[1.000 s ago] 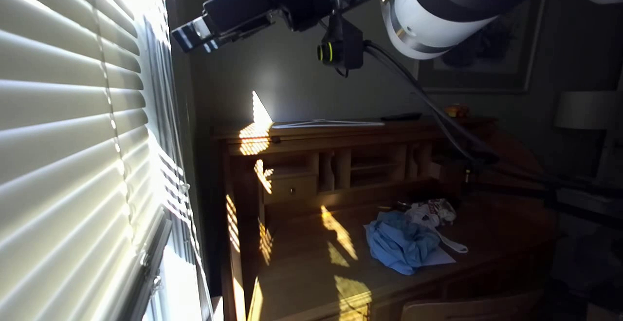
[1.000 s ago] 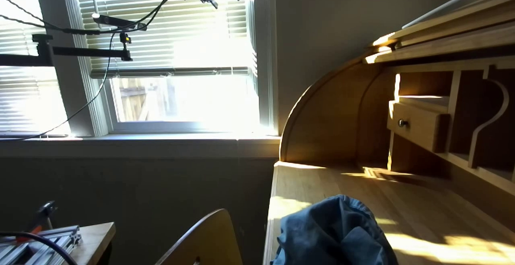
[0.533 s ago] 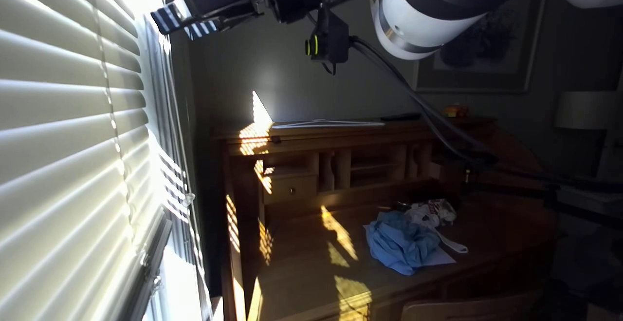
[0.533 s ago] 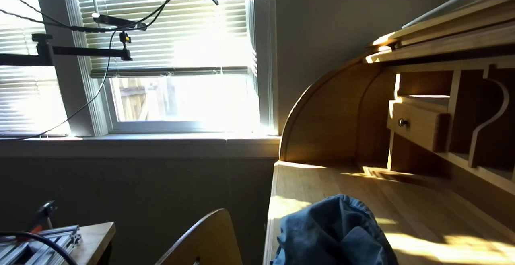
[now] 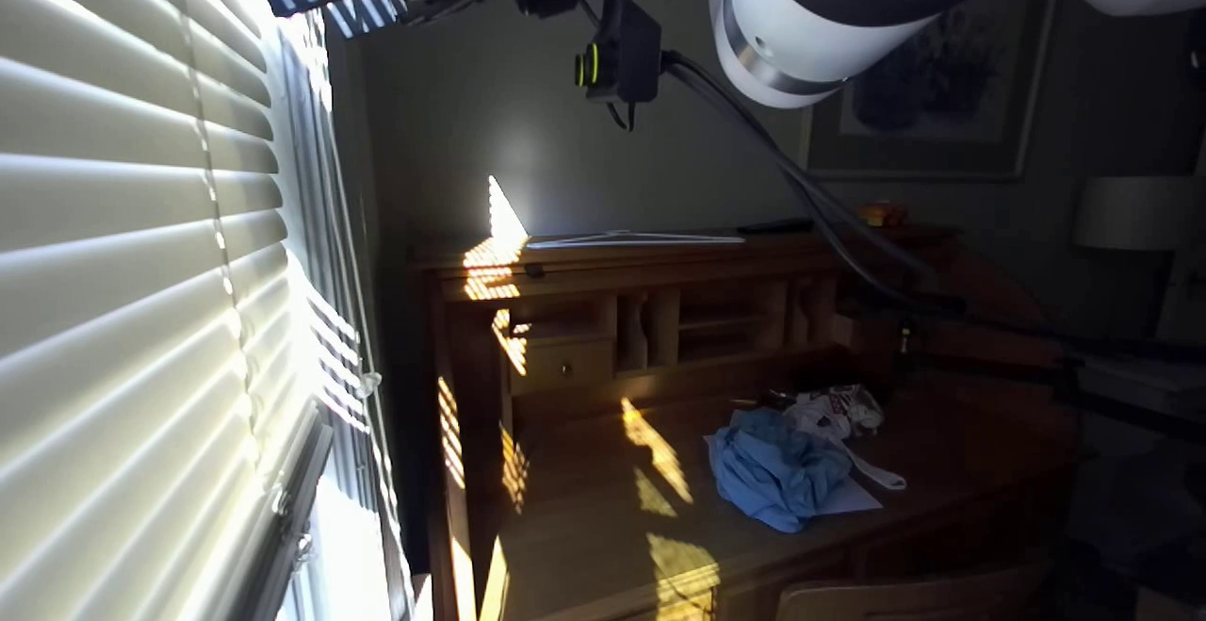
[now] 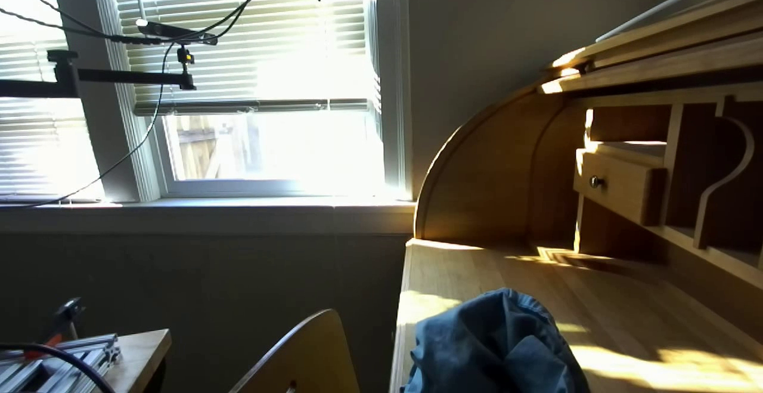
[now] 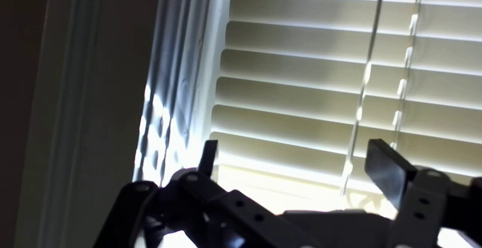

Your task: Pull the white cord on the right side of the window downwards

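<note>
- The cord (image 7: 363,92) lies in line with the gap of the end effector (image 7: 295,148), off-centre toward one finger (image 7: 386,172); its depth cannot be told.
- Its long axis runs steeply across that gap, so a small sideways shift seems wanted.
- The end effector is spread, pinching nothing.
- Window (image 6: 262,83): ahead of it.
- Knob (image 5: 368,384): below it in an exterior view, missing from the wrist view.

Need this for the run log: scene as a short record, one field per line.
gripper: open, nothing held
cord: crosses the open gap in the wrist view; depth unclear
window: bright, blinds partly lowered
desk: crumpled blue cloth lying on it
status: cord not gripped
</note>
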